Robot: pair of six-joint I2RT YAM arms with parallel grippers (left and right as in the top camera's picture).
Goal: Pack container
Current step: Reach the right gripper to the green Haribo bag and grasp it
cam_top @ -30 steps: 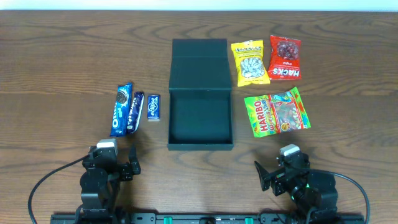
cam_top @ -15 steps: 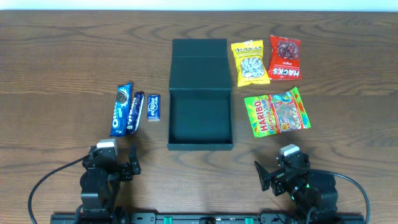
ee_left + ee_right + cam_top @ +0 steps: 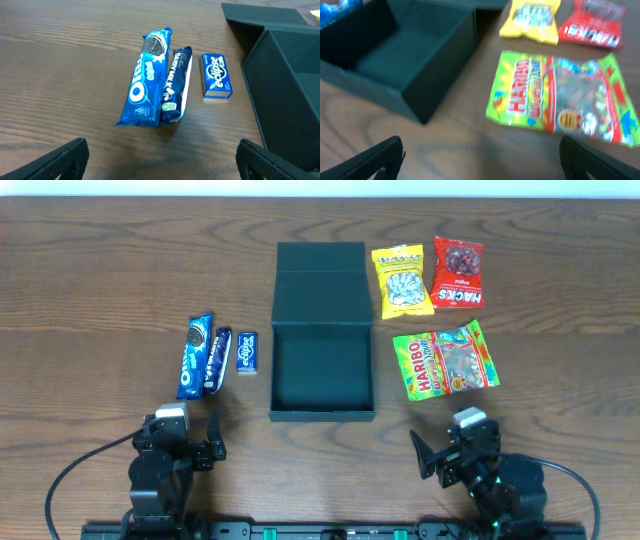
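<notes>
Your worktop (image 3: 100, 280) carries the dark box (image 3: 322, 370) at its middle, lid (image 3: 320, 272) folded open toward the far edge. The gummy bag (image 3: 444, 360) lies just right of it, the cookie pack (image 3: 194, 356) to its left. Your left tool (image 3: 162, 160) and right tool (image 3: 480, 155) both hang released.

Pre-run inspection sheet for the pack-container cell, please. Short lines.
Surface: brown wooden table.
Job's things: container open, lid flap laid back, inside empty. Oreo pack, Dairy Milk bar, Eclipse box on its left; yellow packet, Hacks bag, Haribo bag on its right.
Clutter: nothing seen.
End effectors: left end effector open, empty; right end effector open, empty; both near the front edge.
Cables: left black cable and right black cable loop from the arm bases.
Surroundings: pale strip beyond the far edge.
</notes>
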